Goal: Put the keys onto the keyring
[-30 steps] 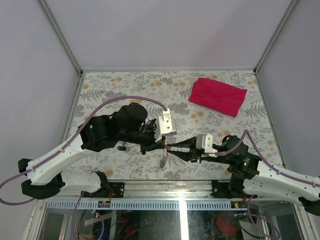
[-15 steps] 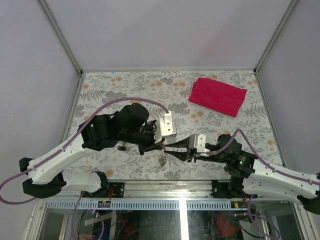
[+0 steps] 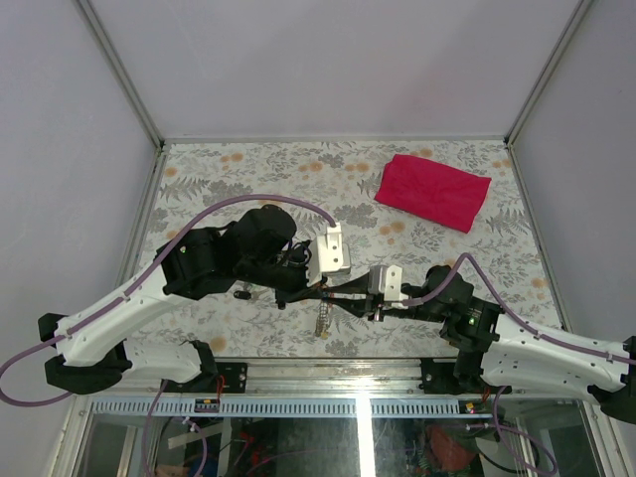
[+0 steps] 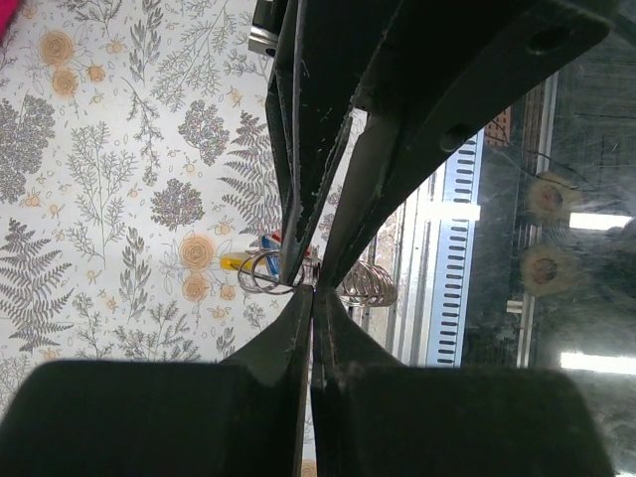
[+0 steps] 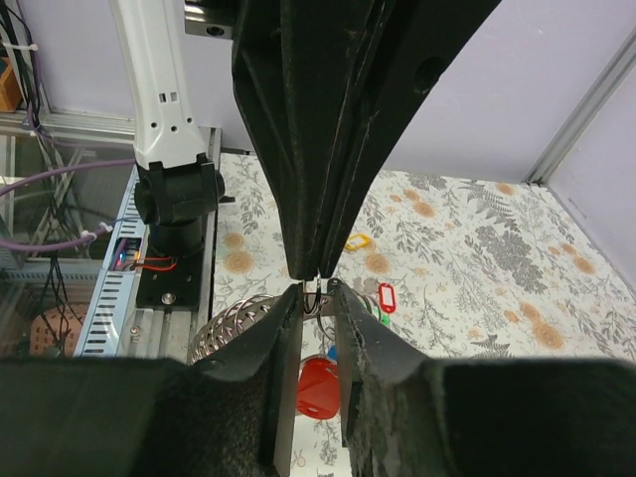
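The keyring [image 3: 323,318], silvery wire loops with a coil [image 5: 234,323], hangs where the two grippers meet tip to tip near the table's front edge. My left gripper [image 3: 320,288] is shut on its wire, its tips [image 4: 314,291] pressed together. My right gripper [image 3: 335,295] faces it, and its jaws [image 5: 318,289] stand a narrow gap apart with a small ring of the keyring spanning them. A red-tagged key [image 5: 318,388] dangles below those jaws. Keys with yellow [image 5: 356,241], red [image 5: 386,295] and green [image 5: 384,316] tags hang from the keyring.
A folded red cloth [image 3: 432,191] lies at the back right of the flower-patterned table [image 3: 248,169]. The metal front rail [image 3: 328,373] runs just below the hanging keyring. Grey walls close in the table's sides and back.
My right gripper has moved left until its tips meet the left gripper's tips at the keyring, and its jaws have narrowed a little. The left arm has stayed put.
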`<state>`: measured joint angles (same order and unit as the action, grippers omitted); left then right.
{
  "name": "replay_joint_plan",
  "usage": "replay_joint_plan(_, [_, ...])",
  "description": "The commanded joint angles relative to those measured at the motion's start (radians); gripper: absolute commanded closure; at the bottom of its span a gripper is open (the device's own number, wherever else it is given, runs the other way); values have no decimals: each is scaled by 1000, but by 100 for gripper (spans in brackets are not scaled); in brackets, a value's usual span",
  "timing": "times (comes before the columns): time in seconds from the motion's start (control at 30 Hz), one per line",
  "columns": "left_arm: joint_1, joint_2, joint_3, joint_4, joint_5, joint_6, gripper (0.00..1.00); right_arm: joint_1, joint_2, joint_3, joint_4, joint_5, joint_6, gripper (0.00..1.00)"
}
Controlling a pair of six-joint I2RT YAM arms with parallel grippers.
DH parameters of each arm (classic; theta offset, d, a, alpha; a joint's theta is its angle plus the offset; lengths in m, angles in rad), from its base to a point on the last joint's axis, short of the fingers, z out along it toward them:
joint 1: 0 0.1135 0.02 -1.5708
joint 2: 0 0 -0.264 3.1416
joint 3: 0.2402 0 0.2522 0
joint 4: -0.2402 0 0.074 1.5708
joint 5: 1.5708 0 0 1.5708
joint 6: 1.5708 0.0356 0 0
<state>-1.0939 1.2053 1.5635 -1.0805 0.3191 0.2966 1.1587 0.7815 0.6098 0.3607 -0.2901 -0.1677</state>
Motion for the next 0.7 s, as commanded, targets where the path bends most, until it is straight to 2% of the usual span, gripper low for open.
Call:
replay_joint_plan(0.0, [-7,-8,29,9,30,23,100,7,6,51,100,-5,10,77])
replay_joint_plan(0.07, [-7,-10,29,10,32,25,100,6,9,52,103,-6,11,83])
replay_joint_plan(0.17, [-6,-13,30,12,35,29,100,6,14,53,100,-7,11,100])
replay_joint_plan(0.23, [-8,-22,27,24,37,27,98,7,11,53,96,-11,11,100])
replay_joint_plan(0.37, [-7,-109,-29,145,46,-13,78,6,-4,47,130,-24,33,100])
replay_joint_plan(0.43, [-7,-171,-84,244,58,-48,72,6,-12,40,169,-38,51,100])
replay_joint_plan(0.5, [-7,-232,-146,341,71,-90,68,6,-20,25,222,-49,82,100])
replay_joint_plan(0.67, [-7,-350,-309,565,77,-200,67,7,-34,-31,420,-69,158,100])
